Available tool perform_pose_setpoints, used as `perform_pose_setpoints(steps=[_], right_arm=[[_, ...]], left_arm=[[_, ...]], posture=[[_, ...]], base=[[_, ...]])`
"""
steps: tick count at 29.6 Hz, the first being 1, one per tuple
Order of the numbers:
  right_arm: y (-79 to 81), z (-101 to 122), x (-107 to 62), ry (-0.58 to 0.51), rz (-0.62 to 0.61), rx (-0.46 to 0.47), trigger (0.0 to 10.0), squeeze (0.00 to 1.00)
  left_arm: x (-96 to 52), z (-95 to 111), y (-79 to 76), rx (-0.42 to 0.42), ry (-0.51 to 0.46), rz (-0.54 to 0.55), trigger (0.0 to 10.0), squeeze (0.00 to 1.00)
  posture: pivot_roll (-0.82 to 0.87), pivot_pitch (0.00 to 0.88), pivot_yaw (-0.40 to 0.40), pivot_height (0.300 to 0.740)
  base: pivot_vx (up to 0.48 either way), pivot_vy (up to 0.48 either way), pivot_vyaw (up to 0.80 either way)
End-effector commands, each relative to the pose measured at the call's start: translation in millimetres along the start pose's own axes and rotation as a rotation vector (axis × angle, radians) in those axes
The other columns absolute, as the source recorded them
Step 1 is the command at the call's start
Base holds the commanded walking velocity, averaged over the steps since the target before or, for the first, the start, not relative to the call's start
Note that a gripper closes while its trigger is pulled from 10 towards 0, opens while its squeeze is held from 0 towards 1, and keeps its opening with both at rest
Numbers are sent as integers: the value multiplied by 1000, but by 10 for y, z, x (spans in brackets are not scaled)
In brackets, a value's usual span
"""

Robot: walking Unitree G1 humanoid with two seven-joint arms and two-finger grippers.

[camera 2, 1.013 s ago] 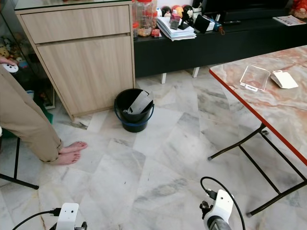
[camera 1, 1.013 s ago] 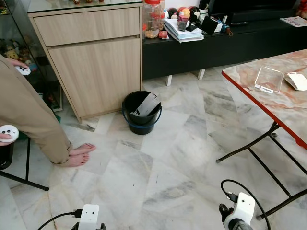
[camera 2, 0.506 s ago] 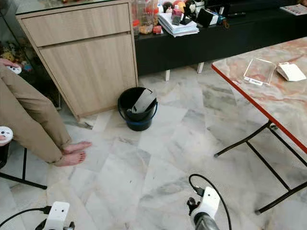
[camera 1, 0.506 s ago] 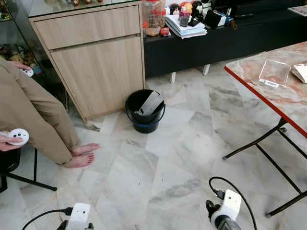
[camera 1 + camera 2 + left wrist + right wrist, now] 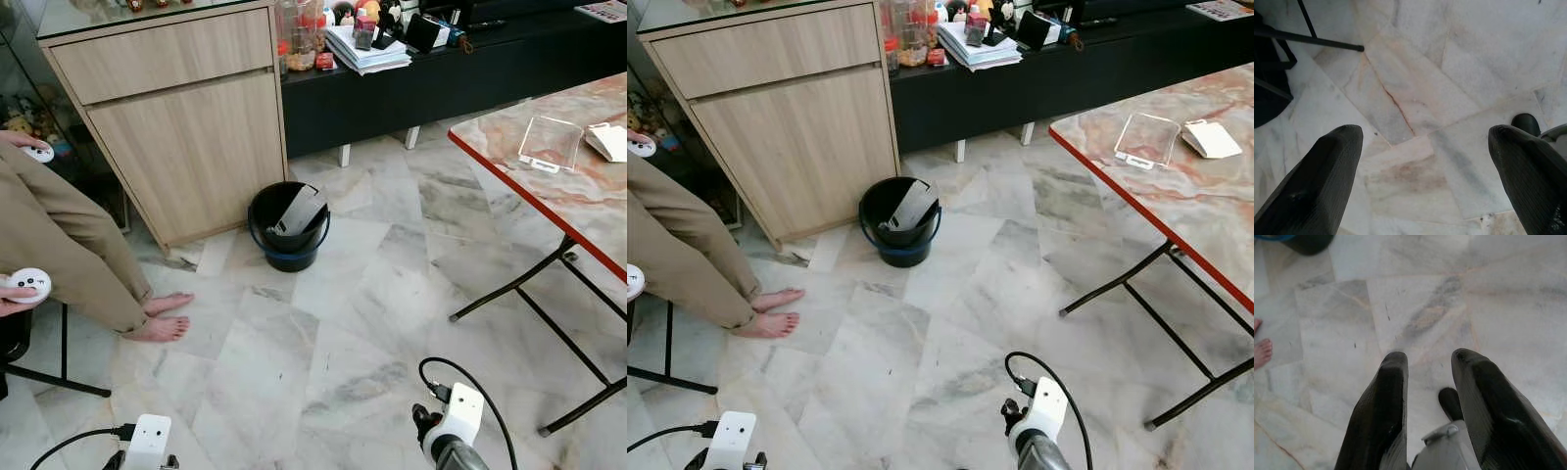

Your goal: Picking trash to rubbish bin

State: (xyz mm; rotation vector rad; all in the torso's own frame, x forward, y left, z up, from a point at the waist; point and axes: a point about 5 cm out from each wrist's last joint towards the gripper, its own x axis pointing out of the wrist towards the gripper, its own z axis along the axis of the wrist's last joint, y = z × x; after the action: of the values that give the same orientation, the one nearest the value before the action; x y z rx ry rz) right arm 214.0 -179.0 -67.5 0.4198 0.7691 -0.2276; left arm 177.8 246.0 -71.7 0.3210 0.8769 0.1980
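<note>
Bin (image 5: 288,227) is seen at 12 o'clock on the floor against the cabinet (image 5: 181,127), a grey flat piece (image 5: 298,211) already leaning inside. Candidate trash, a clear tray (image 5: 550,143) and a white packet (image 5: 609,141), lies on the table (image 5: 578,211) at 2 o'clock, nearer the right arm. Left gripper (image 5: 1425,171) is spread wide, empty. Right gripper (image 5: 1427,382) is narrowly parted, empty. Both hang low over bare floor. A bare foot (image 5: 1261,352) is picked up by the right wrist view.
</note>
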Motion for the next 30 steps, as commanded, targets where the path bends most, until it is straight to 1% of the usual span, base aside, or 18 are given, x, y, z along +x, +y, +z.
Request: perform_pose_setpoints(steps=[1, 5, 6, 8, 11, 15, 18, 21, 23, 27, 30], right_arm=[[-32, 0, -4, 1, -16, 17, 10000, 0], [-39, 9, -2, 3, -13, 8, 10000, 0], [-63, 12, -5, 6, -22, 6, 10000, 0], [-70, 12, -6, 6, -25, 8, 10000, 0], [-73, 20, -4, 6, -27, 10, 10000, 0], [-41, 31, 4, 4, -16, 9, 10000, 0], [-35, 21, 3, 6, -15, 12, 10000, 0], [-9, -18, -1, 16, -9, 7, 10000, 0], [1, -38, -4, 18, -6, 14, 10000, 0], [8, -68, -10, 23, -5, 15, 10000, 0], [8, -80, -13, 25, -6, 17, 10000, 0]], left_arm=[[-1, -26, 4, 20, 19, 5, 10000, 0], [6, 8, -13, 10, 12, 8, 10000, 0], [8, 19, -16, -28, 13, 21, 10000, 0], [8, 20, -16, -35, 13, 23, 10000, 0], [4, 3, -22, -24, 18, 15, 10000, 0], [-2, -29, 6, -27, 25, 29, 10000, 0], [-5, -46, 20, -10, 29, 31, 10000, 0], [-15, -103, 25, 26, 57, 23, 10000, 0], [-21, -126, 33, 16, 64, 26, 10000, 0], [-21, -131, 43, 43, 62, 21, 10000, 0], [-22, -138, 66, 41, 65, 32, 10000, 0]], posture=[[93, 118, 3, 740], [110, 117, -4, 740], [115, 105, -4, 740], [114, 105, -3, 740], [106, 106, -4, 740], [117, 118, 2, 740], [116, 123, 1, 740], [118, 125, 7, 740], [120, 132, 16, 740], [119, 136, 21, 740], [109, 138, 27, 740]], base=[[0, -255, -763], [0, -315, -763], [0, 0, -763], [0, 0, -763], [0, 0, -763], [0, 0, -763], [0, 0, -763], [0, -307, -763], [0, 0, -763], [0, 0, -763], [0, -379, -763]])
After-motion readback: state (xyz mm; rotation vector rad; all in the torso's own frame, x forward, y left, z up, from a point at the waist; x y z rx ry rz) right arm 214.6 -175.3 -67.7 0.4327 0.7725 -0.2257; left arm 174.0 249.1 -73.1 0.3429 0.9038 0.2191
